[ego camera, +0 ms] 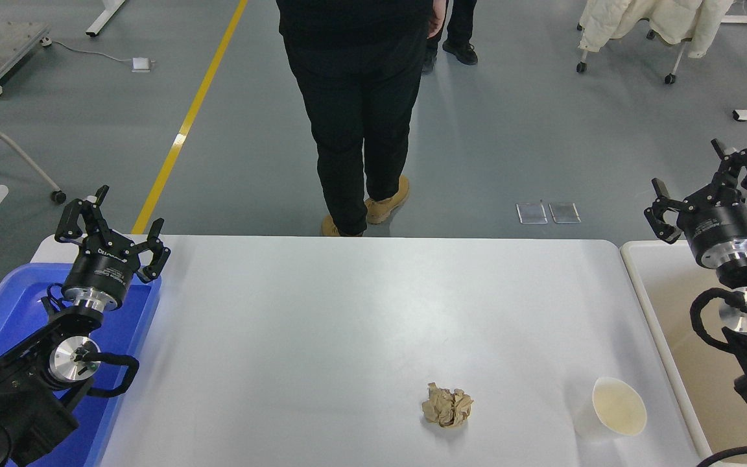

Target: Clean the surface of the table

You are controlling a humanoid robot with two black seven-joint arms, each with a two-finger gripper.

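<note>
The white table surface [321, 337] fills the middle of the head view. A crumpled ball of brown paper [447, 405] lies on it near the front, right of centre. A white paper cup [612, 408] stands upright at the front right, mouth facing up. My right gripper [704, 185] is open and empty, raised above the far end of the beige bin [655, 311], well behind the cup. My left gripper [109, 224] is open and empty, parked over the blue tray [4, 311] at the left.
A person in black trousers and tan boots [354, 117] stands at the table's far edge. The beige bin flanks the table's right side and the blue tray its left side.
</note>
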